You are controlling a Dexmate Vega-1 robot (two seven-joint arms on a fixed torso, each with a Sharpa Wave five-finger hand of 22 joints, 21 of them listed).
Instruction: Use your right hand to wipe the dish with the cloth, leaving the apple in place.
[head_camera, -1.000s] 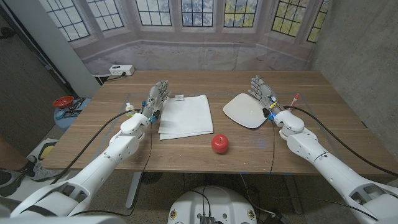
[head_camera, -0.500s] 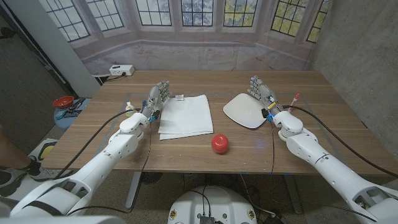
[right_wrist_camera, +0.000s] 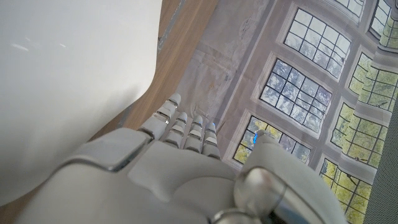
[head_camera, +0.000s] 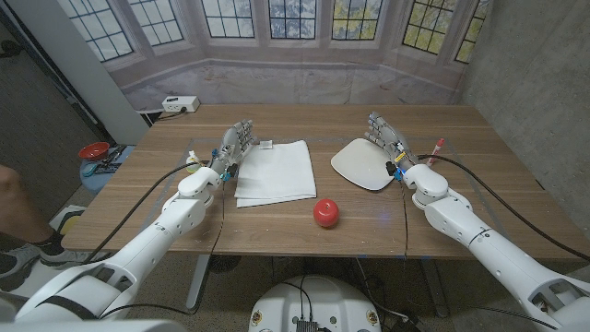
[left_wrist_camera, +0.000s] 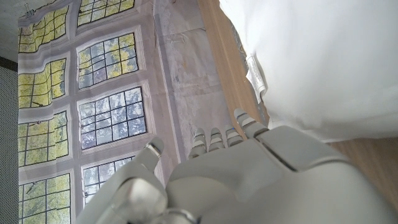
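Where the right arm reaches up the wooden desk [head_camera: 461, 138], the pale grey jointed right hand [head_camera: 385, 136] stands with its fingers straight and apart, holding nothing, just at the outer edge of the smooth, glossy white dish [head_camera: 363, 163] with rounded corners. Further inward from that hand and nearer the robot sits the round, shiny red apple [head_camera: 325, 212], apart from the dish. Beyond the dish on the inner side lies the flat white rectangular cloth [head_camera: 276, 171], soft and slightly rumpled along its near edge, with a small white tag [head_camera: 265, 144] at its far corner. On the cloth's other side the left hand [head_camera: 232, 146] is likewise empty, fingers extended and spread, just beside the cloth's edge. A thin red-tipped pen [head_camera: 435, 149] lies just outward of the right hand.

The right wrist view brings the dish [right_wrist_camera: 68, 74] close, showing its curved rim and faint reflections, with the right hand's [right_wrist_camera: 168, 162] fingertips [right_wrist_camera: 175, 99] reaching past it toward a printed window backdrop [right_wrist_camera: 298, 68]. The left wrist view shows the cloth [left_wrist_camera: 317, 62] as a soft folded sheet with its tag [left_wrist_camera: 256, 73] at the hem, and the left hand's [left_wrist_camera: 249, 168] fingers just beside it. Whether either hand touches the desk cannot be told. In the head view a white box [head_camera: 180, 104] sits at the desk's far left corner, and a person's leg [head_camera: 14, 198] shows at the picture's left edge.
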